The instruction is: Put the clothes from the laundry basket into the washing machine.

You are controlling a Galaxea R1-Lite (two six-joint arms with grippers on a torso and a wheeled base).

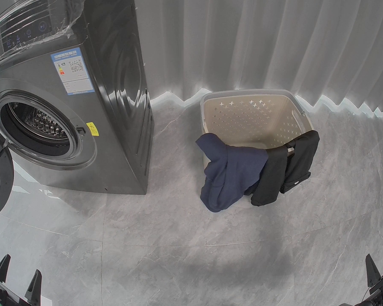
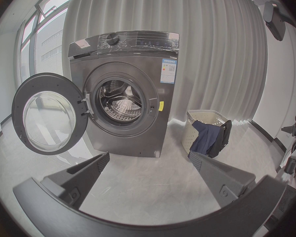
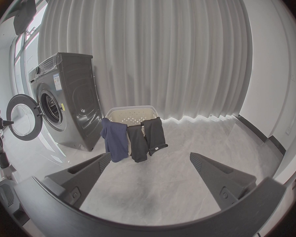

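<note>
— Where do the clothes lie?

— Well ahead of both hands, draped over the near rim of the laundry basket (image 1: pixel 251 96): a navy garment (image 1: pixel 230 171) beside two black garments (image 1: pixel 272 175). The left hand (image 2: pixel 148 155) and right hand (image 3: pixel 149 155) both hang low, fingers spread apart, holding nothing.

— What might go wrong?

— A hanging sleeve could trail and snag on the open door (image 2: pixel 49 119) of the washing machine (image 2: pixel 121 92), which juts out ahead of the left hand. Pulling one piece may drag its neighbour or tip the basket.

— And the surroundings?

— A glossy grey tiled floor (image 1: pixel 178 251), probably slippery under dropped cloth, and a pale pleated curtain (image 1: pixel 264 35) beyond basket and machine.
</note>
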